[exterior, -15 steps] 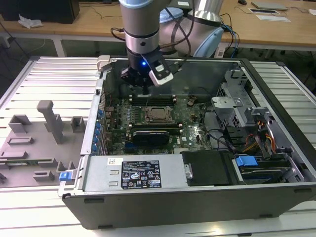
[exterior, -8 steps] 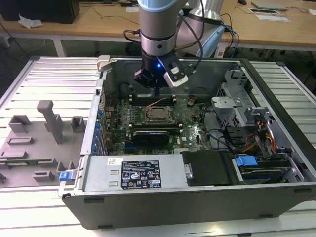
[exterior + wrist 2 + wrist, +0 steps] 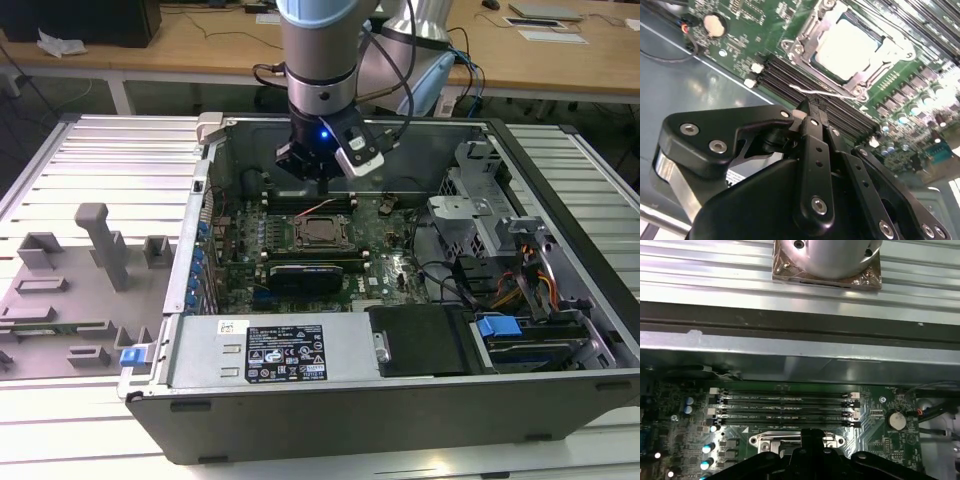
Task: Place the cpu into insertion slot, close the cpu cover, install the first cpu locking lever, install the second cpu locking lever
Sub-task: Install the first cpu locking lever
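Note:
The cpu (image 3: 849,43) lies pale and flat in the insertion slot (image 3: 320,233) on the green motherboard. The cpu cover (image 3: 805,46) is down around it, its window framing the chip. A thin silver locking lever (image 3: 821,93) sticks out free from the socket's edge, on the side toward the memory slots. My gripper (image 3: 810,106) hangs just above that lever's end, fingers together with nothing between them. In the exterior view the gripper (image 3: 322,183) sits over the memory slots, just behind the socket. In the first wrist view the black fingers (image 3: 812,437) cover part of the socket frame.
The motherboard lies inside an open computer case (image 3: 200,190) with tall metal walls. Black memory slots (image 3: 785,410) run beside the socket. A black card (image 3: 308,272) lies in front of it. Cables and drive cages (image 3: 500,250) are on the exterior view's right, grey fixtures (image 3: 100,245) on its left.

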